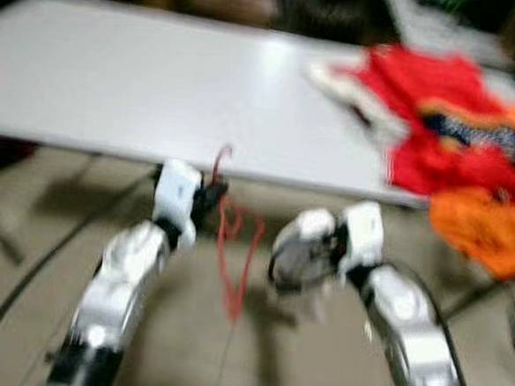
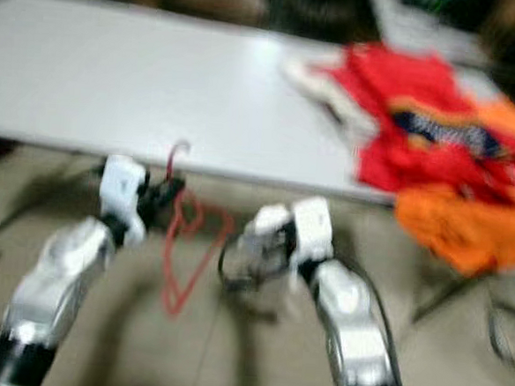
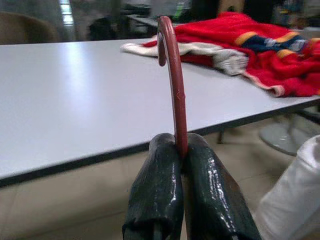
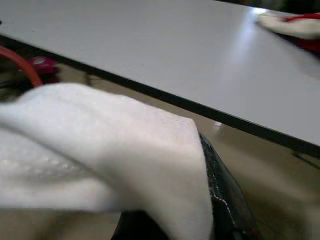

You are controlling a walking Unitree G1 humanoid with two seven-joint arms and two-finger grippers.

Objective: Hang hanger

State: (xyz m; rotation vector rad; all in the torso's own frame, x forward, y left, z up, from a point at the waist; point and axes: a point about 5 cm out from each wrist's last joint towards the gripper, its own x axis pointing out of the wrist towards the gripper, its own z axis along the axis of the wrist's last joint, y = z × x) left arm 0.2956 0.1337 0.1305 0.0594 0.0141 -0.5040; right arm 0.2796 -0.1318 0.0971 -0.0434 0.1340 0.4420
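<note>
Left gripper [image 3: 182, 150] clamped on a red hanger [image 1: 236, 253], held just off the near edge of a white table [image 1: 159, 89].

Head views blurred. Hanger sits at lower centre of the left eye view, hook [image 3: 169, 55] up, thin wire body dangling below the fingers [image 3: 157, 195] over the tan floor [image 1: 255, 361]. Both black fingers pinch the hook's shank; hook tip rises above table level. Right gripper [image 1: 311, 250] is right of centre, beside the hanger but apart from it; something white [image 4: 100, 155] covers its fingers, so open or closed cannot be told. Red clothes [image 1: 440, 109] are heaped at the upper right on the table, an orange garment [image 1: 494, 227] spilling over its near right edge. A black cable [image 1: 21, 291] curves across the floor at lower left.
</note>
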